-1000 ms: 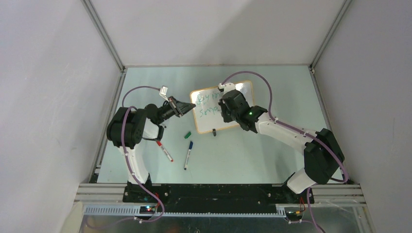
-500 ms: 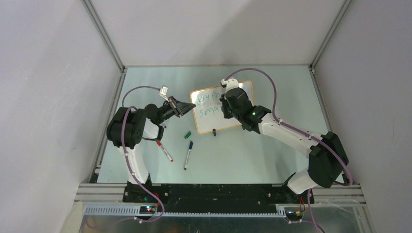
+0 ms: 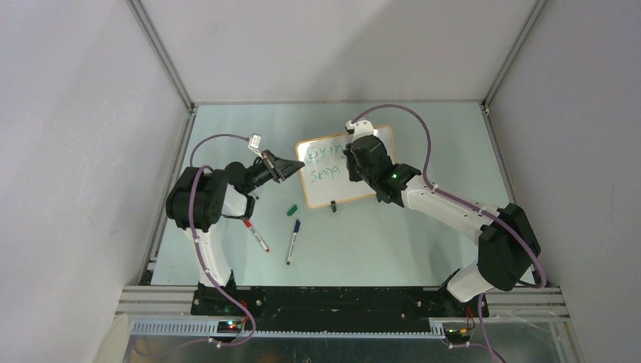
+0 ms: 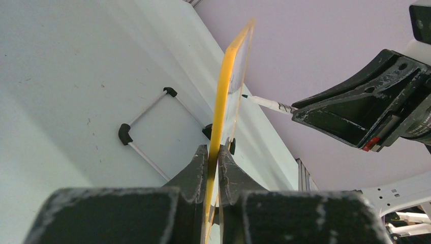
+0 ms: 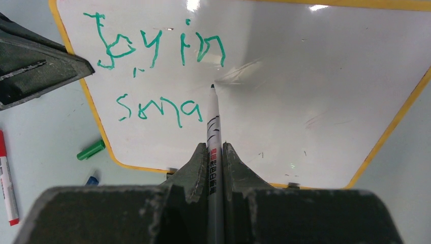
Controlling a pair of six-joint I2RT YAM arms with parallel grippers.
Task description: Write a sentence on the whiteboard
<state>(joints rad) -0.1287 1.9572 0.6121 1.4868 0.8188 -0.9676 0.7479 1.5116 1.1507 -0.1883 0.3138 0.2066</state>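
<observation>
- The bench [image 3: 423, 227] fills the middle of the top view, pale green, with the arm bases at its lower edge.
- The whiteboard [image 3: 323, 190] stands tilted a little above the centre of the top view, between the two arms. Its orange-tan frame shows edge-on in the left wrist view [image 4: 226, 91].
- The right hand [image 3: 355, 160] hovers over the board's middle. Its fingers are pressed onto the barrel of a marker [image 5: 212, 127] at the lower centre of the right wrist view.
- The left hand [image 4: 213, 152] pinches the board's left edge, one finger on each face, at the lower centre of its own view.
- The sentence [image 5: 155, 48] sits in the board's upper left in green. It reads "Joy in" on top and "sma" beneath.
- The marker's tip is just right of the "a" and below "in", at the board's face. Whether it touches I cannot tell.
- A blue marker [image 3: 292, 240] lies on the bench below the board.
- A red marker [image 3: 256, 235] lies to its left, apart from it.
- A green cap [image 3: 292, 209] lies near the board's lower left corner.
</observation>
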